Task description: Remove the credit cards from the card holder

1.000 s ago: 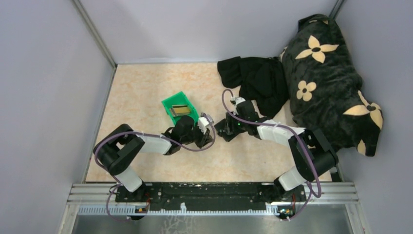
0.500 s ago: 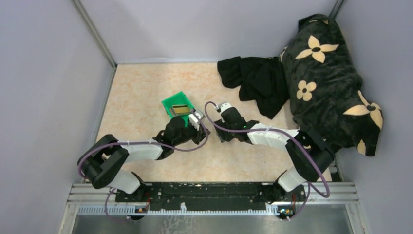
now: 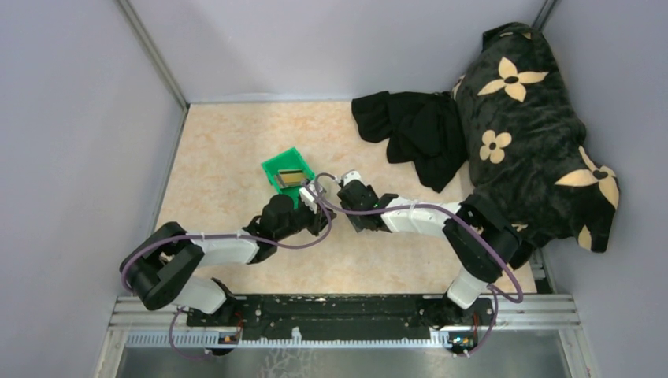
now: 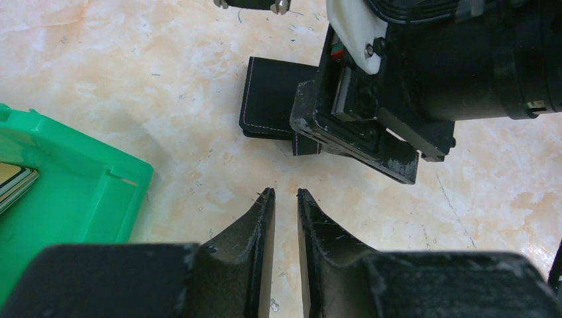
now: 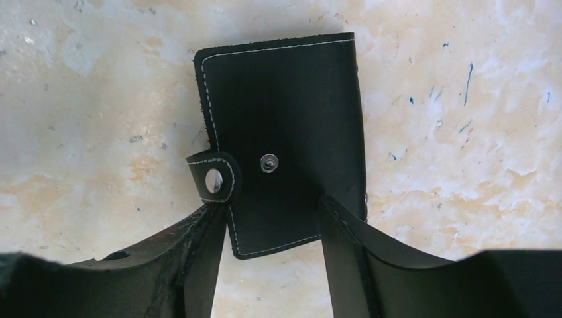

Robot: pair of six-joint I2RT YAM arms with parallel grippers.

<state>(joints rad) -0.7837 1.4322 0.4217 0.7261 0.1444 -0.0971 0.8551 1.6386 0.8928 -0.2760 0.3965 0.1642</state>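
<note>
The card holder [image 5: 285, 139] lies closed and flat on the table, black with white stitching, its snap tab [image 5: 213, 177] on the left. My right gripper [image 5: 268, 222] is open, and its fingers straddle the holder's near end. In the left wrist view the holder [image 4: 268, 106] shows partly under the right gripper. My left gripper [image 4: 281, 193] is empty over bare table with only a narrow slit between its jaws. It sits just left of the right gripper [image 3: 348, 195]. A gold-brown credit card [image 3: 291, 176] lies in the green bin. The pale card is not visible.
The green bin [image 3: 277, 167] stands just beyond my left gripper [image 3: 313, 206], and its corner [image 4: 73, 192] shows in the left wrist view. A black cloth [image 3: 413, 130] and a dark flowered cushion [image 3: 536, 118] fill the back right. Walls enclose the table.
My right gripper has moved slightly nearer, down over the card holder. My left arm has drawn back to the left, with its gripper staying beside the bin.
</note>
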